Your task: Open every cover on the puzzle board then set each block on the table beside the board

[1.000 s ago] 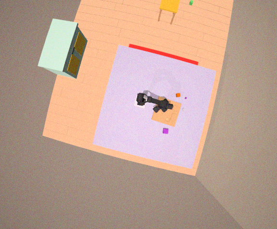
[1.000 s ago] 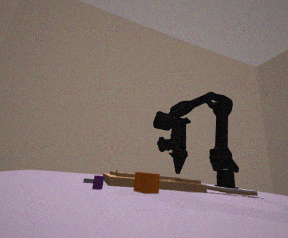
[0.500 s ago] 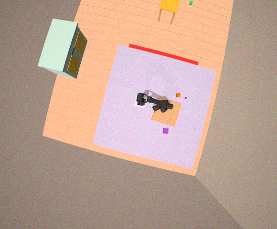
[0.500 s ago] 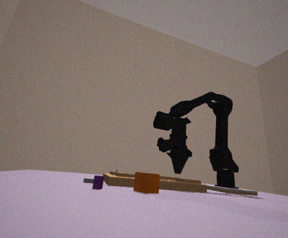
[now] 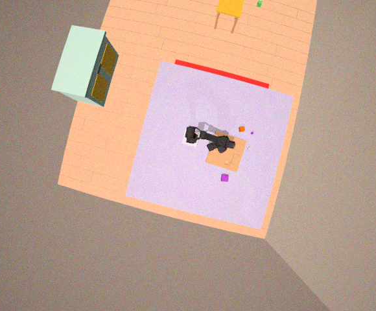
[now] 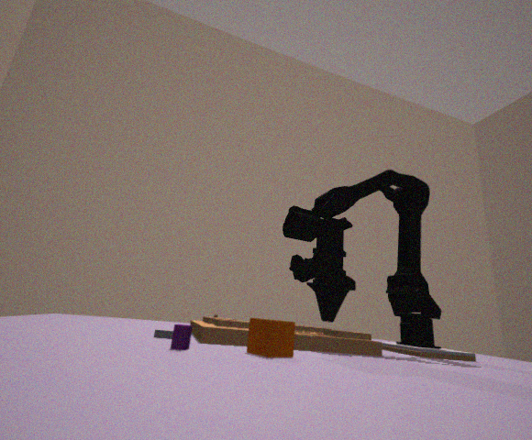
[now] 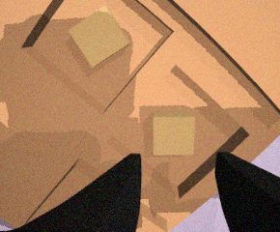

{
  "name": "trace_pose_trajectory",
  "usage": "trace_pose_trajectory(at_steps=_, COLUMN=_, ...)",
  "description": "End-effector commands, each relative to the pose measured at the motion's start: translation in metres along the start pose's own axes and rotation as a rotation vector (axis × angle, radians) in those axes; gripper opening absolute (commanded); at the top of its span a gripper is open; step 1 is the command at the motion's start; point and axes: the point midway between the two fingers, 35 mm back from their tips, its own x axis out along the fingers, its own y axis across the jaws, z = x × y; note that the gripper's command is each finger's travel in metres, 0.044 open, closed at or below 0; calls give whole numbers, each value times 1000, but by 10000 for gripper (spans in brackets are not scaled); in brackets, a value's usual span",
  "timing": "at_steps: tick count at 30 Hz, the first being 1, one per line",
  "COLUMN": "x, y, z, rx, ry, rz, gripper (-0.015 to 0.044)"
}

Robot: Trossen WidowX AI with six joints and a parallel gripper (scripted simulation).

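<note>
The tan puzzle board (image 5: 214,158) (image 6: 351,347) (image 7: 256,43) lies on the table under the arm. My gripper (image 6: 327,320) (image 7: 179,164) is partly open and empty above the board, pointing down. In the wrist view a square yellowish block (image 7: 174,135) shows just ahead of the gap between the fingertips, its sides roughly in line with the fingers. A second yellowish block (image 7: 99,39) sits turned at the upper left, inside a recessed outline. Dark edges and shadows cross the board. Which outlines are covers, and how far open they stand, I cannot tell.
An orange cube (image 5: 242,129) (image 6: 271,337), a small purple piece (image 5: 252,133) (image 6: 181,336) and a small grey piece (image 5: 248,148) (image 6: 163,334) lie off the board. A larger purple block (image 5: 224,177) lies beyond another side. A small pale knob (image 5: 227,162) stands on the board.
</note>
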Motion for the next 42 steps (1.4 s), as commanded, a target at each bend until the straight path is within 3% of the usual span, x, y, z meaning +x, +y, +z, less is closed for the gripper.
trace_pose_trajectory(at_steps=1, x=4, y=0, z=0, rx=4, ry=3, rz=0, gripper=144)
trace_pose_trajectory(at_steps=42, x=29, y=0, z=0, rx=4, ry=3, rz=0, gripper=144)
